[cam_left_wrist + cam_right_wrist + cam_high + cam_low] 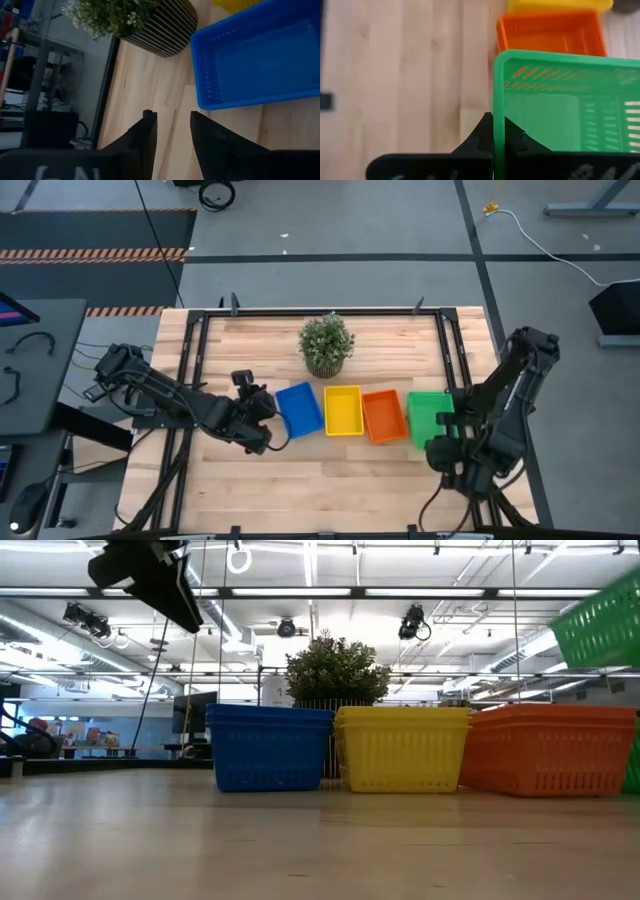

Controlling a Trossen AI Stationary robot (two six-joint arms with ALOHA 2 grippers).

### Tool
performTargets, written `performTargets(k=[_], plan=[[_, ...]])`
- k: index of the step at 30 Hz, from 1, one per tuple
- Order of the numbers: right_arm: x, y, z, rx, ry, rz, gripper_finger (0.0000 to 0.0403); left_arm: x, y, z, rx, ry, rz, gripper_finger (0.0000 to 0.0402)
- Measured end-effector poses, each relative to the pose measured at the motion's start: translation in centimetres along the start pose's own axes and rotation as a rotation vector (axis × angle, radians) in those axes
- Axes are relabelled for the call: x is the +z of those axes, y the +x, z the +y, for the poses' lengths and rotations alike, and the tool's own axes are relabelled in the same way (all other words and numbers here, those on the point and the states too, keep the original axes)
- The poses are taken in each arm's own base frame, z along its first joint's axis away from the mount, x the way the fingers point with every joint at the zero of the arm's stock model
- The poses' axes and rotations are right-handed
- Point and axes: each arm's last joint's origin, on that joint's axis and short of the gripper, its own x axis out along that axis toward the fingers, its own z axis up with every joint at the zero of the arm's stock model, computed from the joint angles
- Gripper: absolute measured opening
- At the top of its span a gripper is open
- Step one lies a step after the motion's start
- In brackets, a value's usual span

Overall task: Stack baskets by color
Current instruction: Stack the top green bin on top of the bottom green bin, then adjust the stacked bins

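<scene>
Baskets of four colors stand in a row on the table: blue [299,408], yellow [343,410], orange and green. Above the row's right end is another green basket [428,415], with my right gripper [447,430] shut on it. In the low view the held green basket [600,625] hangs tilted, higher than the others. My left gripper [268,412] is just left of the blue basket [255,55], above the table. It is open, with nothing between its fingers [145,135]. My right gripper pinches the raised green basket's side wall at its rim [498,100], one finger inside the basket and one outside. The fingers slant down from the table's near right side. The basket is lifted clear of the table and tilted.
A potted plant [326,343] stands behind the row, close to the blue and yellow baskets. Black frame rails [196,350] run along the table's left, right and far sides. Bare wood lies in front of the row [330,480].
</scene>
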Motion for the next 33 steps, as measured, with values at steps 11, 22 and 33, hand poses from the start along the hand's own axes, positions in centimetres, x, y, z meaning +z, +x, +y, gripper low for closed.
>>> performTargets(k=[11, 22, 33], plan=[[-4.0, 4.8, -3.5, 0.021, 0.043, 0.009, 0.0006, 0.7, 0.0, -0.3, -0.035, -0.065, -0.044, 0.0123], [-4.4, 5.5, -3.8, 0.021, 0.061, 0.065, 0.008, 0.7, 0.0, -0.4, -0.058, -0.072, -0.04, 0.0123], [-2.9, 2.9, -3.7, 0.015, 0.255, -0.163, 0.0131, -2.1, -1.2, -1.0, -0.152, -0.212, 0.19, 0.0097]])
